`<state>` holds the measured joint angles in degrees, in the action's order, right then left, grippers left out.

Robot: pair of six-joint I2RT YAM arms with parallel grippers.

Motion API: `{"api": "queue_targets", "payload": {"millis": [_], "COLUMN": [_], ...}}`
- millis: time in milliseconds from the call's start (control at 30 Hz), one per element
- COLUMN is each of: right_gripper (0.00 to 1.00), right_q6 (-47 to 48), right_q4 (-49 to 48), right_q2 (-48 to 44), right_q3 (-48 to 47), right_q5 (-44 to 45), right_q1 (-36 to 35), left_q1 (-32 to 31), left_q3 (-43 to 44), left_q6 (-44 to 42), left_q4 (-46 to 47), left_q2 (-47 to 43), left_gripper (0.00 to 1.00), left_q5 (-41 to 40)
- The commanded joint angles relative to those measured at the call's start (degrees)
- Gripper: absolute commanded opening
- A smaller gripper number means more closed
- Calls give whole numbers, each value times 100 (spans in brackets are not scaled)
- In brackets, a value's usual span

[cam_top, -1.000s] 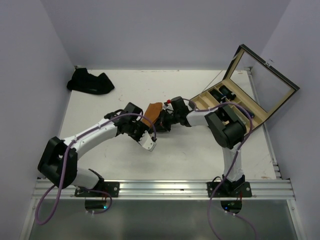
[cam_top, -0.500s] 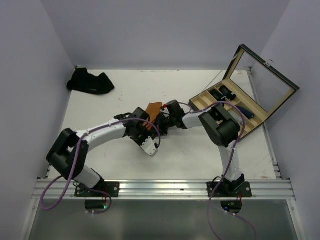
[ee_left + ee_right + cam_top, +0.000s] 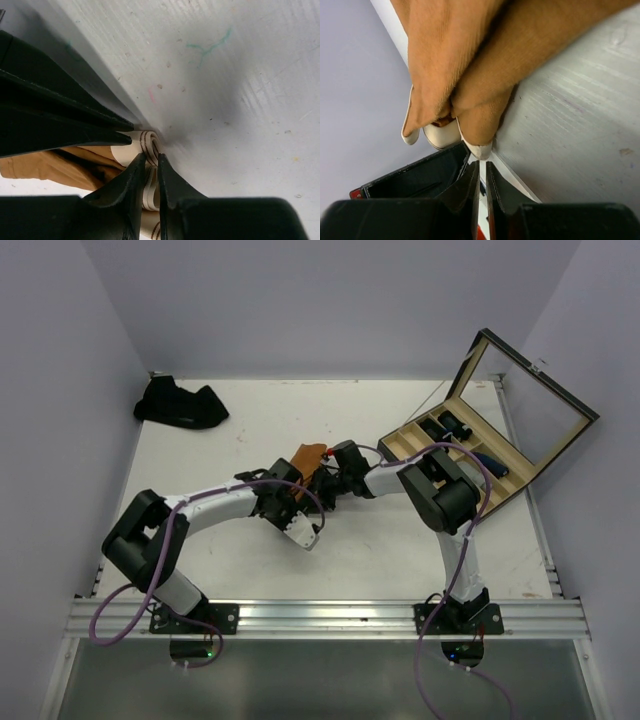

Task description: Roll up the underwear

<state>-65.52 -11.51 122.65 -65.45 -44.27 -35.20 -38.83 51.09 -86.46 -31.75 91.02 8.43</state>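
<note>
The rust-orange underwear (image 3: 306,456) lies bunched at mid-table between my two grippers. In the left wrist view its cream striped waistband (image 3: 145,142) is folded over, and my left gripper (image 3: 151,159) is shut on that fold. My left gripper (image 3: 298,483) comes at the cloth from the near left. In the right wrist view the orange cloth (image 3: 470,60) hangs bunched above my right gripper (image 3: 480,164), whose jaws are pinched on its cream hem (image 3: 481,150). My right gripper (image 3: 324,480) reaches in from the right. Most of the cloth is hidden under both wrists in the top view.
A dark heap of underwear (image 3: 180,403) lies at the back left corner. A wooden compartment box (image 3: 415,440) stands at the right with its glass lid (image 3: 530,400) raised and dark rolls (image 3: 450,425) inside. Walls close in the table on three sides.
My left arm has come down to the orange underwear, its elbow swinging in, and its jaws have closed on the waistband. My right gripper shifted slightly left, then held still.
</note>
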Motion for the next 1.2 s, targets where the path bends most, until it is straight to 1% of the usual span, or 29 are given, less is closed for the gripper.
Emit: {"api": "queue_targets", "payload": {"millis": [0,167,300,433,600,633,833,967,1033,1133,1167], "right_gripper": [15,15,14,14,13,13,13,14,16,17,18], "right_q6": [-84,-49,-49,-58,-93,-93,-40,267,390,566,671], "right_q4": [404,404,404,360,298,307,228,376,412,518,701], "right_q2": [163,172,145,93,57,31,-127,-469,-689,-935,-997], "right_q3": [68,76,111,190,252,252,252,173,147,68,15], "right_q5": [112,129,138,147,129,129,68,59,76,94,120], "right_q1": [22,22,22,22,22,31,31,66,110,206,250], "left_q1": [-46,-46,-46,-11,112,156,551,850,1078,1351,1447], "left_q3": [102,287,428,595,630,648,613,560,569,647,674], "left_q6": [304,831,1349,2095,2616,2825,3635,4259,4523,4769,4813], "left_q4": [213,-24,-192,-156,-77,-51,256,572,687,723,723], "left_q2": [-58,-137,-50,12,91,100,292,416,373,241,188], "left_gripper": [18,12,0,0,0,0,0,0,0,12,15], "left_q5": [-211,211,572,931,1231,1258,1556,1794,2127,2549,2663]}}
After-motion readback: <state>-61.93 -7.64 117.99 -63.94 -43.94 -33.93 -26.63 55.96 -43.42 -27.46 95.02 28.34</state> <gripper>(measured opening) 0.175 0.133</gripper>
